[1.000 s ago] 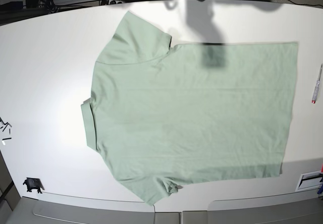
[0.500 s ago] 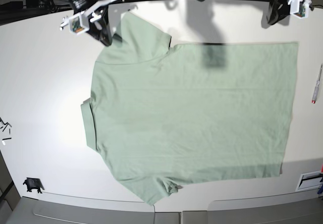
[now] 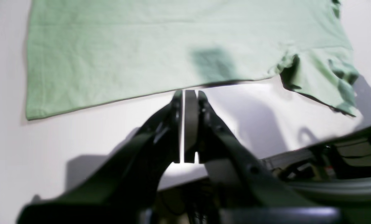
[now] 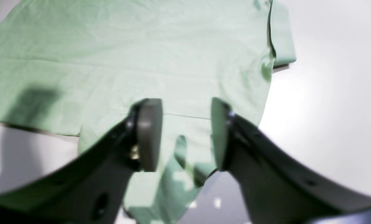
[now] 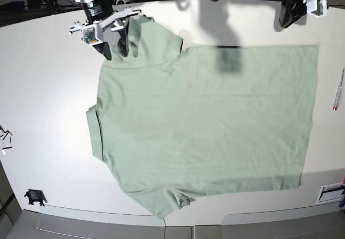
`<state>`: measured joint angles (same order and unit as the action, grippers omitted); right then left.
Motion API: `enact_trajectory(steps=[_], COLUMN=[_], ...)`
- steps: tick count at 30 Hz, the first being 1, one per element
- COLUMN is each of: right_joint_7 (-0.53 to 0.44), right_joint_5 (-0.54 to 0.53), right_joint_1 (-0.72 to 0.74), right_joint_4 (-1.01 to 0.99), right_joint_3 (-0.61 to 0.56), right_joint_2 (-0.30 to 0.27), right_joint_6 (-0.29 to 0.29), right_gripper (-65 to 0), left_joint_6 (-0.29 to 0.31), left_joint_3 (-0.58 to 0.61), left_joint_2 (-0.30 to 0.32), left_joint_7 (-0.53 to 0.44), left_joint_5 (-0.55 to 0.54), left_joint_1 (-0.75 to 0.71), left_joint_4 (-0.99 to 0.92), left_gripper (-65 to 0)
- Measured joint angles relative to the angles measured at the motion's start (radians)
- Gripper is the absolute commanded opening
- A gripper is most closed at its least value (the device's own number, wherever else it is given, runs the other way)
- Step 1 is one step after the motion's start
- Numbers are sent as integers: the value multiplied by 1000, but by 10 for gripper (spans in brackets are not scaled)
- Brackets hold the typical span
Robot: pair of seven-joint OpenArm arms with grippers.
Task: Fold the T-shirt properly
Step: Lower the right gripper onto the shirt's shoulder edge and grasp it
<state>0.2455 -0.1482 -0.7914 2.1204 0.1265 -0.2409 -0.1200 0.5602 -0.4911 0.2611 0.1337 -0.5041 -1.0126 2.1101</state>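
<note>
While the T-shirt [image 5: 205, 120] lies spread on the white desk [image 5: 48, 83] — collar [image 5: 95, 134] toward base-view left, hem at right — I've got the right jaws [image 5: 115, 56] parted over the upper sleeve [image 5: 153, 42], nothing between them. Left jaws [image 3: 190, 93] sit past the shirt's upper edge, near the hem end, a narrow gap between the tips, no cloth in them. Lower sleeve [image 5: 161, 201] is bunched at its opening. Screwdriver [image 5: 338, 91] lies beside the hem, apart from it.
</note>
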Motion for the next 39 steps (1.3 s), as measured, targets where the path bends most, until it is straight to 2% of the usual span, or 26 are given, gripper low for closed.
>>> enact_trajectory(steps=[2, 4, 5, 6, 8, 11, 14, 16, 18, 23, 26, 29, 39], right_joint_7=[23, 74, 101, 109, 114, 112, 113, 132, 171, 259, 278, 292, 302], right_joint_5=[4, 3, 2, 3, -11, -105, -203, -294, -372, -493, -537, -536, -564], right_joint_1=[23, 50, 67, 82, 109, 161, 220, 259, 293, 390, 445, 475, 481], right_joint_4=[0, 0, -1, -6, -27, -104, -218, -300, -383, -541, -593, -618, -618], right_joint_3=[0, 0, 5, 16, 60, 150, 243, 286, 309, 311, 307, 307, 281], right_joint_2=[25, 27, 27, 28, 28, 30, 35, 34, 37, 42, 45, 47, 90], right_joint_6=[34, 100, 138, 149, 146, 141, 100, 34, -39, -152, -155, -177, -188], right_gripper=[-382, -382, -383, -383, -382, -382, -382, -383, -383, -383, -383, -383, -383], left_joint_6=[1, 0, -2, -2, -2, -2, -2, -2, -2, -2, -2, -2, -2], left_joint_3=[0, 0, 0, 0, 0, 0, 0, 0, 0, 0, 0, 0, 0], left_joint_2=[-16, -17, -16, -17, -17, -18, -17, -17, -17, -17, -17, -17, -17], left_joint_7=[-3, 2, 1, 1, 6, 49, 50, 50, 50, 51, 54, 55, 55], left_joint_5=[20, 41, 46, 45, 46, 46, 48, 48, 49, 49, 49, 49, 49], left_joint_1=[22, 33, 36, 37, 37, 37, 37, 37, 38, 38, 38, 38, 38], left_joint_4=[0, 0, 0, 0, 0, 0, 0, 0, 0, 0, 0, 0, 0], left_gripper=[-453, -403, -396, -395, -395, -395, -395, -395, -395, -395, -395, -395, -395])
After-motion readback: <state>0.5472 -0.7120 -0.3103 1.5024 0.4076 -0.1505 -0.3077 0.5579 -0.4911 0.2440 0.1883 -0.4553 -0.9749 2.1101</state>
